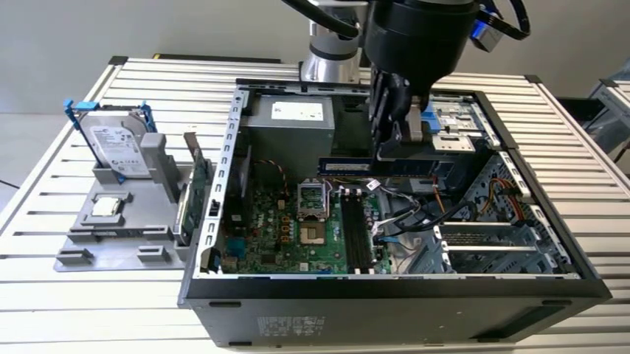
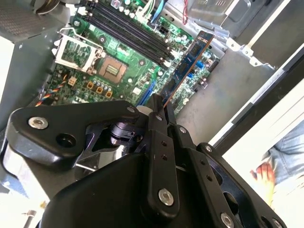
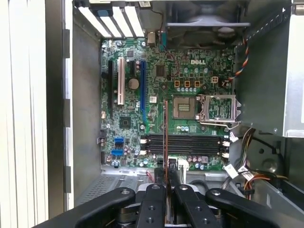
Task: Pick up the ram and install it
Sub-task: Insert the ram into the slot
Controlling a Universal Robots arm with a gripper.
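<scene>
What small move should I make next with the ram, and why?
Probably rotate the wrist until the stick runs along the slots. The gripper is shut on the ram, held above the motherboard, but the ram lies crosswise to the black memory slots. Lowering as it stands would likely miss them.

Exterior view overlooks case point(image 1: 394, 310); both wrist views closely face motherboard point(image 3: 156, 85) point(image 2: 137, 59).

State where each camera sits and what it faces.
Exterior view: off the arm, high, looking down into the open computer case; arm and gripper show.
First wrist view: behind the gripper, facing the motherboard squarely.
Second wrist view: beside the gripper, facing the motherboard obliquely.
All three share the ram in the gripper.
</scene>
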